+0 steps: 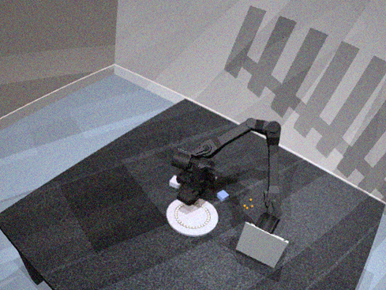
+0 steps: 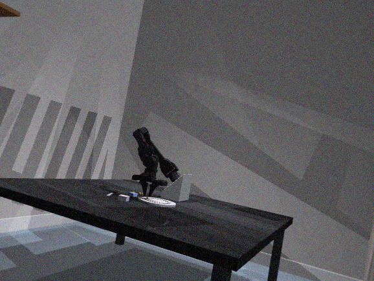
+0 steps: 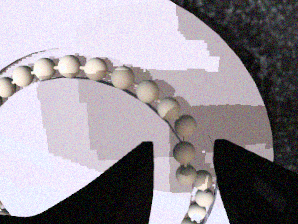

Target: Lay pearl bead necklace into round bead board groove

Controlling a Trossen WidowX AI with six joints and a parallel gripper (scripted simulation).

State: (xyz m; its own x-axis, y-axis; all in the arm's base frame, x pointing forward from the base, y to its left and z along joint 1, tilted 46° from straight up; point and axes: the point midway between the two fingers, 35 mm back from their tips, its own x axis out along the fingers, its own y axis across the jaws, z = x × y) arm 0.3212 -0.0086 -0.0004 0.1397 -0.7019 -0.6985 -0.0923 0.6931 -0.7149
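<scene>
The round white bead board [image 1: 171, 224] [image 2: 171, 204] [image 3: 125, 30] lies flat on the table. The pearl necklace [image 1: 191, 227] [image 3: 69, 66] forms a ring on it. In the wrist view its upper beads follow the curved groove. Near the fingers the string kinks: a few beads sit inward of the curve, and lower beads crowd beside the groove's edge line. My gripper [image 2: 147, 195] [image 3: 183, 151] is partly open, pointing down low over the board, with beads between and below the fingertips, a gap on both sides. The arm hides the far part of the ring in the top view.
A white block [image 1: 174, 181] [image 2: 123, 197] and a blue block [image 1: 223, 195] [image 2: 133, 194] lie behind the board. Small orange dots [image 1: 248, 205] lie near the arm's base. An upright pale grey panel [image 1: 262, 245] [image 2: 185, 189] stands beside the base, to the board's right in the top view.
</scene>
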